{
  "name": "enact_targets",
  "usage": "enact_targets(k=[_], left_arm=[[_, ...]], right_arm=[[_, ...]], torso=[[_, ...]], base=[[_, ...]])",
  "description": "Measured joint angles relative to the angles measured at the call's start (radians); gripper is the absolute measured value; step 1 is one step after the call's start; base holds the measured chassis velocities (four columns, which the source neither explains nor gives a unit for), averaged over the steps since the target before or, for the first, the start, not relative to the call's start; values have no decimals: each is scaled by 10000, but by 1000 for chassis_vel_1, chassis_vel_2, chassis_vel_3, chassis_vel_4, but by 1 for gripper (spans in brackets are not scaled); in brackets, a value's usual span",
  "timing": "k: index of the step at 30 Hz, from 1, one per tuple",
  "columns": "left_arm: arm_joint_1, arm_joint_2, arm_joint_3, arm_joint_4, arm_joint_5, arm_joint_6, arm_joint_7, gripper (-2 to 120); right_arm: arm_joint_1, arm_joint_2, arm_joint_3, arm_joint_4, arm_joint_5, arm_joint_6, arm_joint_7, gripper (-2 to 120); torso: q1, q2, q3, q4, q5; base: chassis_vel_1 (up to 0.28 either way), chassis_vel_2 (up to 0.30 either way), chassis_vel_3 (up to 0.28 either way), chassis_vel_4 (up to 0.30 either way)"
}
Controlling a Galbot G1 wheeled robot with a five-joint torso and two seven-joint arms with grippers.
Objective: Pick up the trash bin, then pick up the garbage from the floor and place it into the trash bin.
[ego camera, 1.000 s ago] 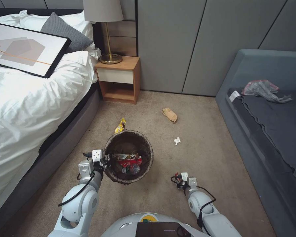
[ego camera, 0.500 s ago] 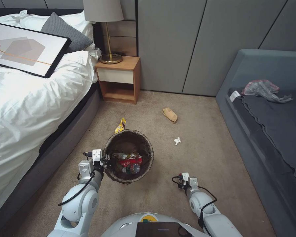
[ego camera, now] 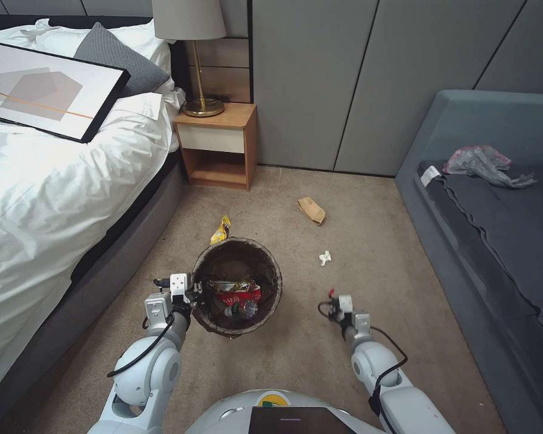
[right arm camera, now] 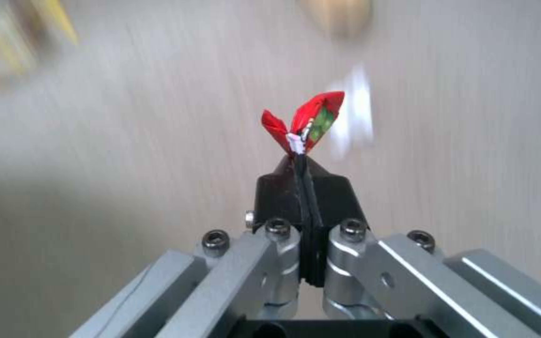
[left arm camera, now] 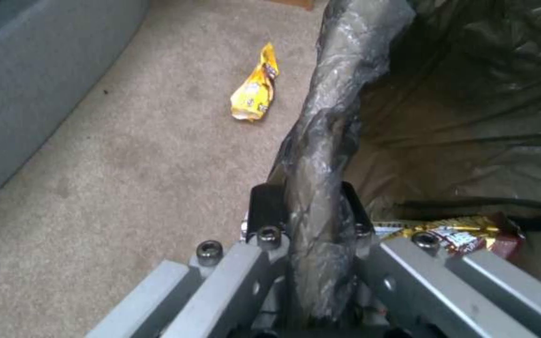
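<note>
We see the left claw clamped on the near-left rim of the trash bin, its fingers pinching the dark bag that folds over the edge. The bin is on the carpet between the bed and the sofa, and inside it lie a red-and-white cup, a clear bottle and a gold wrapper.

The right claw is to the right of the bin and apart from it, above the carpet. Its fingers are pressed together on a small red scrap that sticks out past the tips.

Three pieces of garbage lie on the floor. A yellow wrapper is just beyond the bin's far rim. A white wad is ahead of the right claw. A tan paper is farther off, toward the wall and to the right of the nightstand.
</note>
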Motion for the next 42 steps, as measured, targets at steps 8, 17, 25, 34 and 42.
enact_targets(k=[8, 17, 25, 34, 42], left_arm=[[91, -12, 259, 5, -80, 72, -12, 0], [145, 70, 506, 6, -211, 211, -2, 0], [179, -29, 580, 0, -187, 243, 2, 0], [155, -90, 614, -2, -184, 252, 2, 0], [140, -68, 590, -51, -193, 262, 5, 0]], right_arm=[[-35, -58, -75, 2539, 483, 2992, -3352, 0], [-95, -1619, -1810, 3616, 880, 2393, -7200, 0], [437, -1204, -3101, 2023, 409, 2241, -6453, 0], [775, -876, -3359, 1138, 31, 2199, -5566, 3], [756, -872, -3270, 1168, 12, 2196, -5524, 31]], torso=[[0, 0, 0, 0, 1], [0, 0, -1, 0, 1], [0, 0, 0, 1, 3], [0, 0, 0, 0, 2], [0, 0, 0, 0, 2]], base=[[0, 0, 0, 0], [0, 0, 0, 0], [0, 0, 0, 0], [0, 0, 0, 0], [0, 0, 0, 0]])
